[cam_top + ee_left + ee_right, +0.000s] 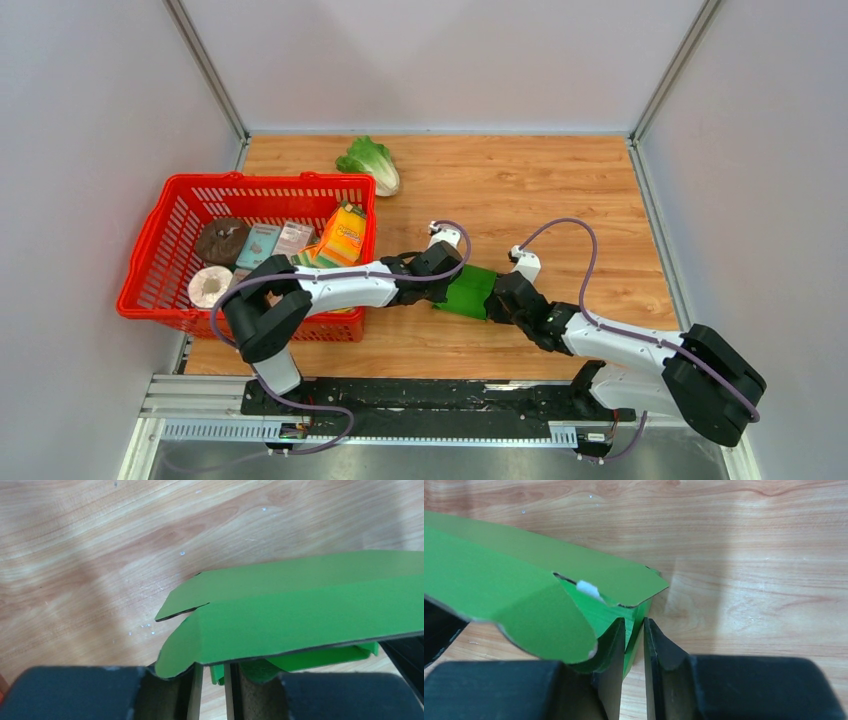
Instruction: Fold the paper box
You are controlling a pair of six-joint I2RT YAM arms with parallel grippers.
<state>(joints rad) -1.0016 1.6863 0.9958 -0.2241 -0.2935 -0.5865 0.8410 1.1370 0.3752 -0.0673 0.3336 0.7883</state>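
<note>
Paper box point(468, 292) sits between claws: right claw point(634, 625) clamps its wall; left claw point(214, 667), hold unclear.

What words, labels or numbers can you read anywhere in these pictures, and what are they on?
No text can be read in any view.
orange carton in the red basket: printed, but too small to read.
teal packet and pale packet beside it: print too small and blurred to read.
paper box: plain green, with no print in either wrist view.
</note>
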